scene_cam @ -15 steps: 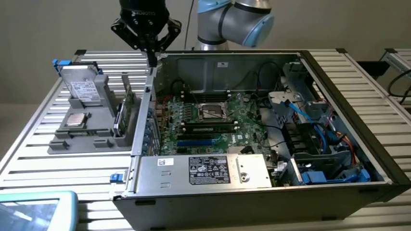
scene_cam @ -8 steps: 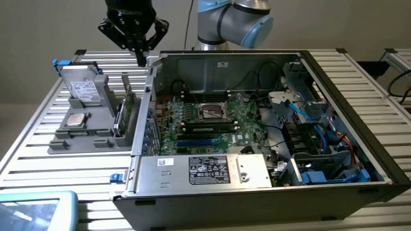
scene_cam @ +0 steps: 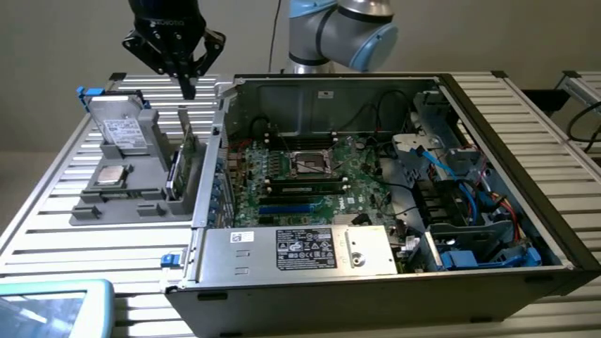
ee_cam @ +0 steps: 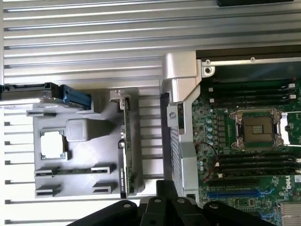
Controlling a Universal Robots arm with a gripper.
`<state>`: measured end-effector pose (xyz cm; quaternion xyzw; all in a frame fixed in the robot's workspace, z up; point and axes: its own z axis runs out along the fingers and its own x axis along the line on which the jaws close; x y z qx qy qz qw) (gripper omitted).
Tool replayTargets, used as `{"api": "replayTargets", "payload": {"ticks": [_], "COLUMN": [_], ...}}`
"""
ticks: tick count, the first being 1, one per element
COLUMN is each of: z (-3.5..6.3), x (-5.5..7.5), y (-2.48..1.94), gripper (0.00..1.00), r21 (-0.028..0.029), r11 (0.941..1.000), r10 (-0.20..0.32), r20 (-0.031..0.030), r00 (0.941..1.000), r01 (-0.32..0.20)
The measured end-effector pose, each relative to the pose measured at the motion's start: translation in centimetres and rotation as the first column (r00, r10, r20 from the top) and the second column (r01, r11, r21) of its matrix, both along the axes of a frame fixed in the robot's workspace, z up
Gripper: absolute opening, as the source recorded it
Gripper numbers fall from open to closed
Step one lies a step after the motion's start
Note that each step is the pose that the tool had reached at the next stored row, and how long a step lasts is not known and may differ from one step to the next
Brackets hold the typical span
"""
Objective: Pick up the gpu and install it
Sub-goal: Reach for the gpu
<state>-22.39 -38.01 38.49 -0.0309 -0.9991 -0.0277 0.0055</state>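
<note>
Above gpu (scene_cam: 186, 158) top edge, w/ clearance: closed jaws

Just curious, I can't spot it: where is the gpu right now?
The gpu stands on edge in the grey holder, on the exterior view's left, right beside the open computer case.

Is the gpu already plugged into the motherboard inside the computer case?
No, the gpu stands on edge in the grey holder outside the case.

Green card (scene_cam: 191, 165) in a grey tray (scene_cam: 117, 201); green motherboard (scene_cam: 352, 169) with blue slots (scene_cam: 281, 209) inside a black case (scene_cam: 376, 303); ribbed silver table (scene_cam: 56, 239).
</note>
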Motion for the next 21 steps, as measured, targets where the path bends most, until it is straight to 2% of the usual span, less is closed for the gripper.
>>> {"api": "replayTargets", "payload": {"ticks": [2,4,14,21], "z": [-0.21,-0.35,-0.70,-0.80], "x": [-0.7,-1.2,-3.6,-5.1], "y": [0.00,0.01,0.23,0.57], "gripper": [0.11,0.11,0.11,0.11], "r21": [0.0090,0.0127,0.0201,0.0215], "r11": [0.9999,0.9999,0.9989,0.9977], "r10": [0.005,0.011,0.042,0.064], "r20": [0.0000,0.0000,0.0002,0.0004], "r00": [1.0000,0.9999,0.9991,0.9980], "r01": [-0.005,-0.011,-0.042,-0.064]}}
